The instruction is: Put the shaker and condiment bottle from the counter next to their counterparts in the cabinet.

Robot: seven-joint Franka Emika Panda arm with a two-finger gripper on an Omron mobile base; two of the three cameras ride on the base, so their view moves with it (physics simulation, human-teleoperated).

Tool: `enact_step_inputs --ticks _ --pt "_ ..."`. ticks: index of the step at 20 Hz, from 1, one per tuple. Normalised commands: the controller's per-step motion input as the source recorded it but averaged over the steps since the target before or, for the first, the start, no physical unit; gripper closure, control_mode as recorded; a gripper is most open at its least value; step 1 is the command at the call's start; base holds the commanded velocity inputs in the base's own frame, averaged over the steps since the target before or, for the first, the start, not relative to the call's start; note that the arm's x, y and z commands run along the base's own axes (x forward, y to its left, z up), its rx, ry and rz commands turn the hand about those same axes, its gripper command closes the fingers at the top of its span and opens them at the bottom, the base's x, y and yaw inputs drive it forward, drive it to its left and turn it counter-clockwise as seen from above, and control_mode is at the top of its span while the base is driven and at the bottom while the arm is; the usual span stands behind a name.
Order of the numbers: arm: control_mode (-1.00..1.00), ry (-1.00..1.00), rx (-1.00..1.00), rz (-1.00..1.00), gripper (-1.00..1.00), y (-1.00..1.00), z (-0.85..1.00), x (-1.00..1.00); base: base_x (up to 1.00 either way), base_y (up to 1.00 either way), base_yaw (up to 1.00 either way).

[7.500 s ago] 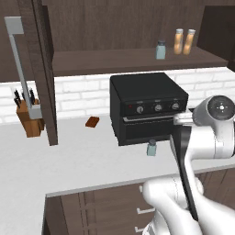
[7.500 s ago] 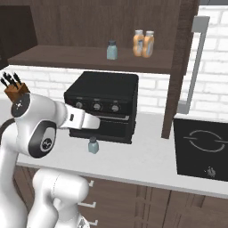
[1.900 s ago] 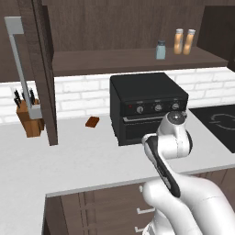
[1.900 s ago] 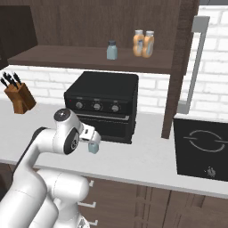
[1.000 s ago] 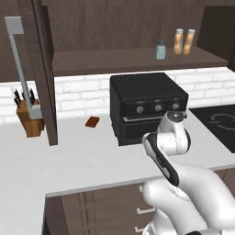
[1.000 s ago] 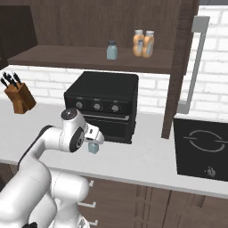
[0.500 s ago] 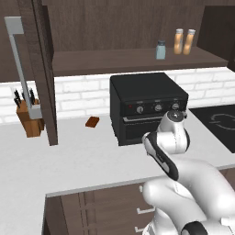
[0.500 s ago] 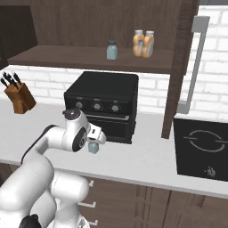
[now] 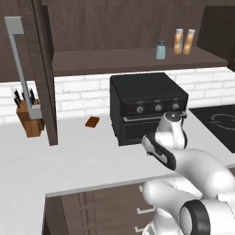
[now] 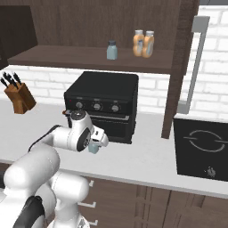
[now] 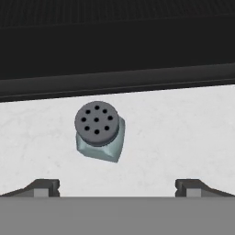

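**Gripper lowered over the shaker, grasp not yet made**

Over the last seconds the arm has swung in from a raised, outstretched pose and folded down low in front of the black oven [image 9: 148, 106], so that the hand now looks straight down on the shaker [image 11: 98, 131]. In the last half-second the change is slight: the hand has only settled a little closer.

The shaker stands upright on the counter [image 9: 82, 158], near its front edge and just in front of the oven's door. Seen from above, its grey perforated cap sits left of centre between the two fingertips [image 11: 42, 187], which stand wide apart and touch nothing. The gripper [image 11: 114, 188] is released and empty, hanging above the shaker. In the right base view the shaker [image 10: 93, 147] peeks out just under the hand.

Judging from this, the approach is nearly done, and the next move calls for a short descent, with a small shift to centre the cap, before closing.

Up on the cabinet [image 10: 89, 58] shelf, the matching shaker [image 10: 111, 50] stands left of two amber bottles [image 10: 144, 43], so the bottle appears already placed. A knife block [image 10: 18, 95] stands at the counter's far left.
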Motion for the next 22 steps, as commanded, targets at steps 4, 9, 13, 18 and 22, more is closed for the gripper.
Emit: enact_step_inputs --ticks 4,9,13,18,22 --pt "-1.00 -0.04 0.00 0.00 -1.00 0.00 -0.41 0.00 0.00 0.00 0.00" --pt "-1.00 -0.05 0.00 0.00 -1.00 0.01 -0.31 0.00 0.00 0.00 0.00" --pt "-1.00 -0.05 0.00 0.00 -1.00 0.03 -0.26 0.00 0.00 0.00 0.00" --pt "-1.00 -0.04 0.00 0.01 -1.00 0.07 -0.26 0.00 0.00 0.00 0.00" --pt "-1.00 -0.04 0.00 0.03 -1.00 0.12 -0.25 0.00 0.00 0.00 0.00"
